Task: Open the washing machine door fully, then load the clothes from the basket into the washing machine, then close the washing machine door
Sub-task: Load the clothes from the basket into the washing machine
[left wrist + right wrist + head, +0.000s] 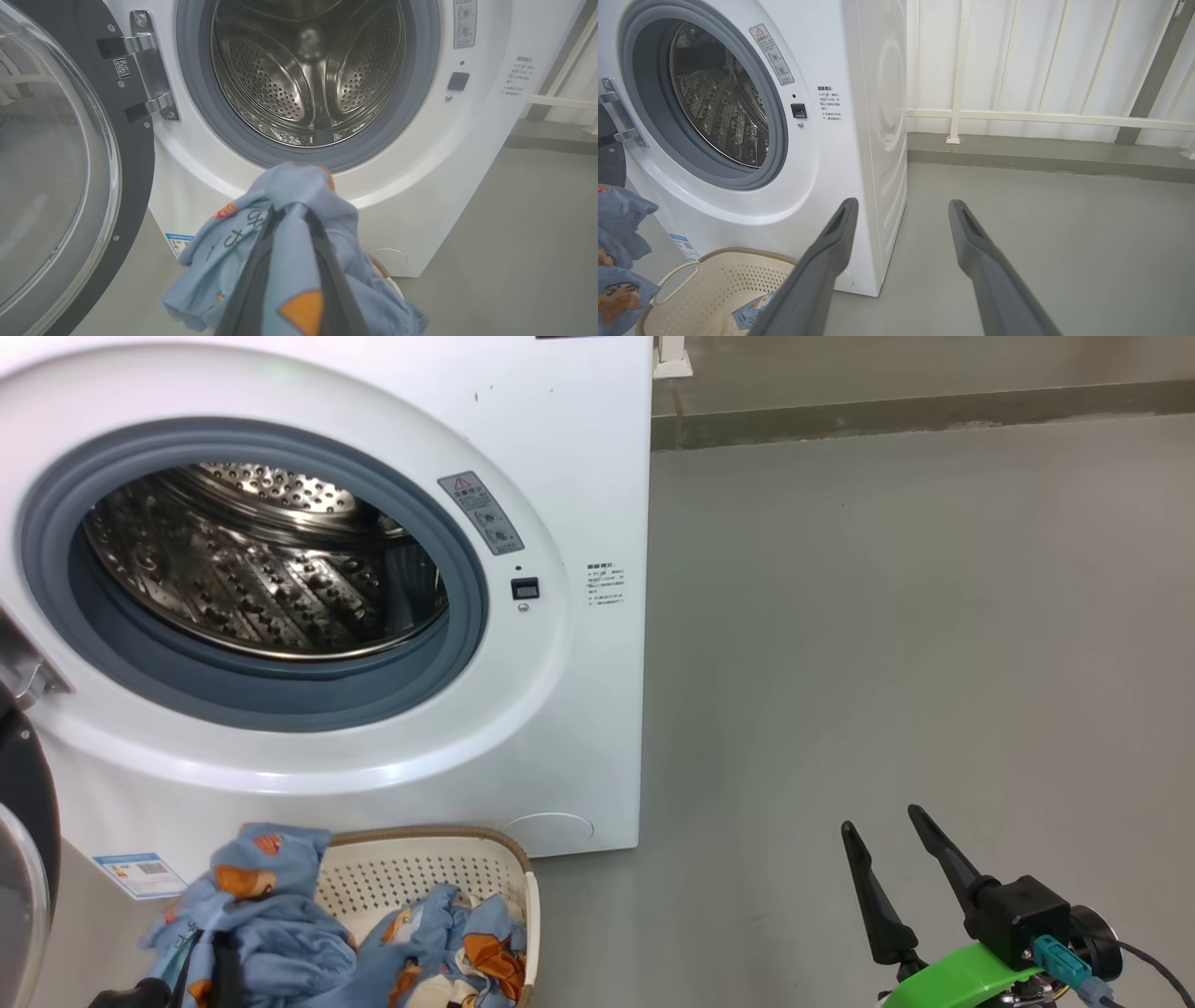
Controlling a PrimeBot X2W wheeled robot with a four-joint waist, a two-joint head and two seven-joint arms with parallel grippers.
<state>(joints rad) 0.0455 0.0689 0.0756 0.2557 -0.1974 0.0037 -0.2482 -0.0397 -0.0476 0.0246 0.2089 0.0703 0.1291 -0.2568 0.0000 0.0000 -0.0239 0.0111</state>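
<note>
The washing machine (579, 504) stands with its steel drum (252, 560) exposed. Its door (56, 163) hangs swung out to the left on its hinge, black rim and glass bowl facing me. My left gripper (290, 219) is shut on a light blue garment (299, 191) with orange figures, held up in front of the machine below the gasket. The same garment (266, 915) hangs over the left end of the basket (439, 845). More of the clothes (467, 943) lie inside the basket. My right gripper (879, 819) is open and holds nothing, out over the floor to the machine's right.
Bare grey floor (887, 616) stretches to the right of the machine. A white railing (1041, 116) on a low kerb closes off the far side. The basket (714, 284) sits on the floor tight against the machine's front.
</note>
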